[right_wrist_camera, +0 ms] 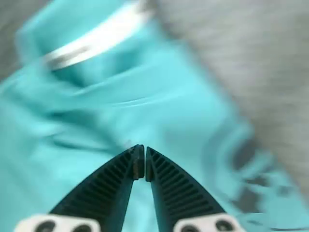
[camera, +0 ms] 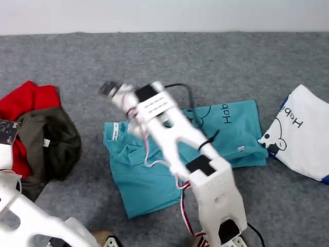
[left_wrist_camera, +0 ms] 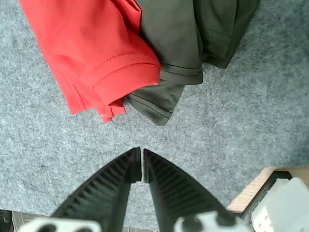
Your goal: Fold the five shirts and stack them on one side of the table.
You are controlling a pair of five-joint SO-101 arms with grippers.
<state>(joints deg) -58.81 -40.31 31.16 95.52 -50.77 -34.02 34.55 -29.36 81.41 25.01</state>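
While the right gripper [right_wrist_camera: 143,162] hangs over the teal shirt [camera: 139,185] with its fingers pressed together and no cloth visibly between them, the garment lies near the middle of the grey table [camera: 205,62], partly doubled over. Its collar and neck label point toward the left side, and dark print shows on the part nearer the right. The cloth is rumpled, with soft ridges below the collar and an uneven lower edge.

Being thin knit fabric, the shirt should be light and limp. It will likely sag from any single pinch, hold no shape of its own and drag a little on the fuzzy table cover. A hem corner or a shoulder seam looks the soundest place to take hold, since the edge there is thicker and easier to nip without catching the layer beneath.

The left gripper [left_wrist_camera: 142,164] is likewise closed and empty, poised above bare table just short of a red shirt [left_wrist_camera: 87,48] and a dark olive shirt [left_wrist_camera: 178,43]. Those two lie heaped together and unfolded on the left side, their sleeves overlapping. A white shirt [camera: 303,139] with a cartoon print rests folded at the right edge, well apart from the heap. Judging by this layout, most of the folding is not yet done.
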